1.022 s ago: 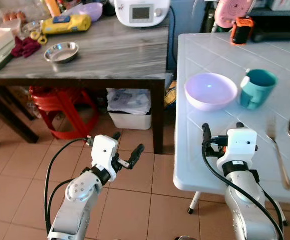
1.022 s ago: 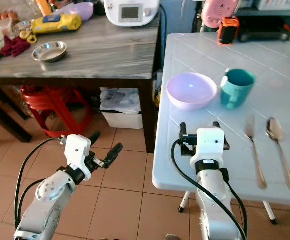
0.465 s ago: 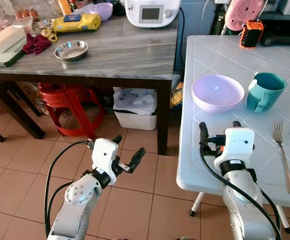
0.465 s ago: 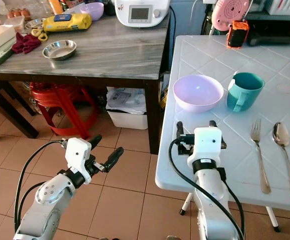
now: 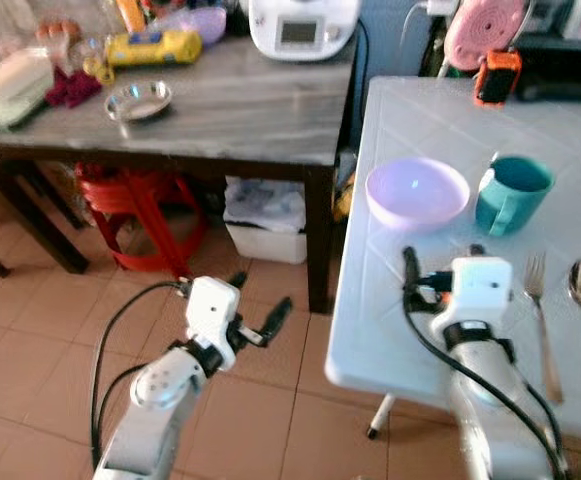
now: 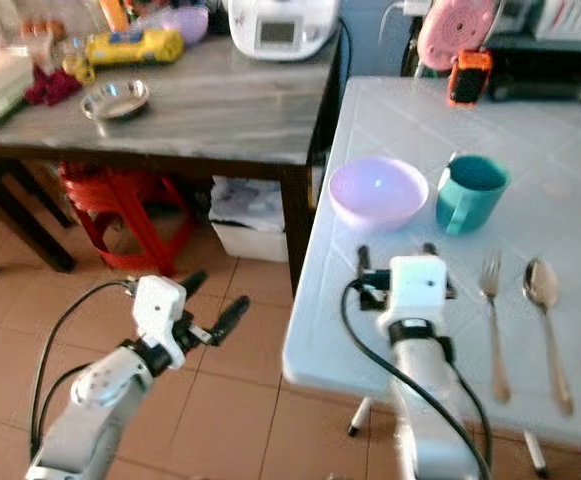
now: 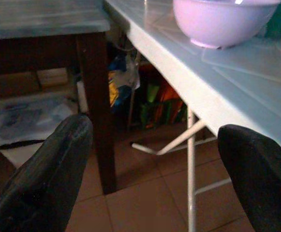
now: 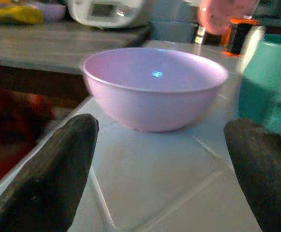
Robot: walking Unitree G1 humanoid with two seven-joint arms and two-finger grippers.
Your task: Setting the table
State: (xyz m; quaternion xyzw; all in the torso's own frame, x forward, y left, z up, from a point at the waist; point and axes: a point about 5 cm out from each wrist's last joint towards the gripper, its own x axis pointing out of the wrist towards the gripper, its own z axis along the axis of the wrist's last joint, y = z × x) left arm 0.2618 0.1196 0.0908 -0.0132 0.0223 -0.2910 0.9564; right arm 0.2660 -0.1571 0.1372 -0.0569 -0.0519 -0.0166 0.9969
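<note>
1. The left claw (image 5: 255, 308) hangs over the tiled floor (image 5: 30, 330) beside the white counter (image 5: 420, 120), fingers spread apart and holding nothing; it looks idle, kept clear of the tabletop.
2. The right claw (image 5: 442, 262) hovers over the white counter's near edge, fingers apart and empty, pointed at the lilac bowl (image 5: 417, 189), probably its next target.
3. The lilac bowl sits upright near the counter's left edge, the teal mug (image 5: 511, 194) just beside it.
4. A fork (image 6: 491, 320) and spoon (image 6: 545, 322) lie side by side to the right, like a place setting.
5. Farther off, a wooden counter (image 5: 220, 110) carries a steel dish (image 5: 138, 99).
</note>
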